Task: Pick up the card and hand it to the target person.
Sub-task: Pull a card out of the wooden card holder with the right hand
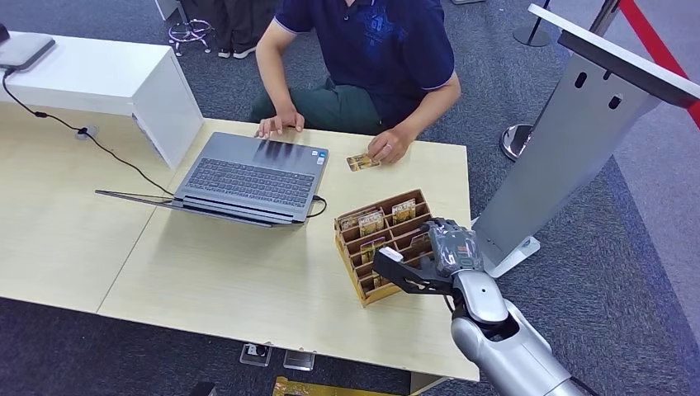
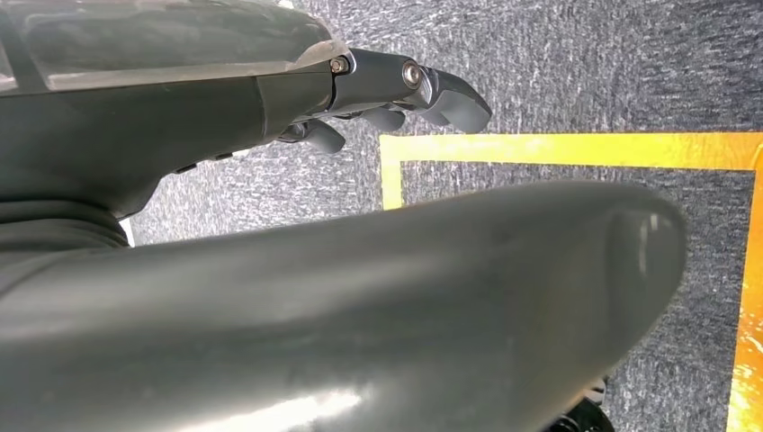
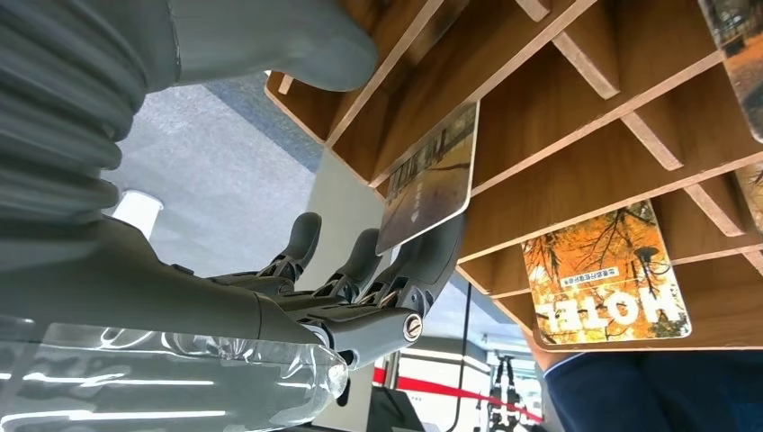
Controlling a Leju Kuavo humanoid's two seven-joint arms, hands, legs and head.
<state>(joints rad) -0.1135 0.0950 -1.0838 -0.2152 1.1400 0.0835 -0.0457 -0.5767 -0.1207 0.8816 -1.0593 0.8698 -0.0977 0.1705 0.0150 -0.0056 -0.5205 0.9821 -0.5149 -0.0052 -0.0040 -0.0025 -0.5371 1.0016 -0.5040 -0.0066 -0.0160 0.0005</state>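
A wooden card rack [image 1: 388, 239] stands on the table [image 1: 248, 280] near its right edge, with several cards in its slots. My right hand [image 1: 450, 247] is at the rack's right side. In the right wrist view its fingers [image 3: 360, 270] lie against the outer end of a card [image 3: 432, 180] that sticks out of a slot of the rack [image 3: 558, 117], while the thumb [image 3: 270, 45] rests apart, past a wooden wall. An orange "HOTEL" card [image 3: 612, 274] sits in a neighbouring slot. The seated person [image 1: 371, 49] touches another card [image 1: 363, 162] lying on the table. My left hand [image 2: 360, 297] hangs over the carpet, holding nothing.
An open grey laptop [image 1: 248, 177] lies left of the rack, with a cable running off to the left. A white box [image 1: 107, 78] stands at the back left. A grey slanted stand [image 1: 569, 140] rises just right of the table. Yellow floor tape [image 2: 576, 148] marks the carpet.
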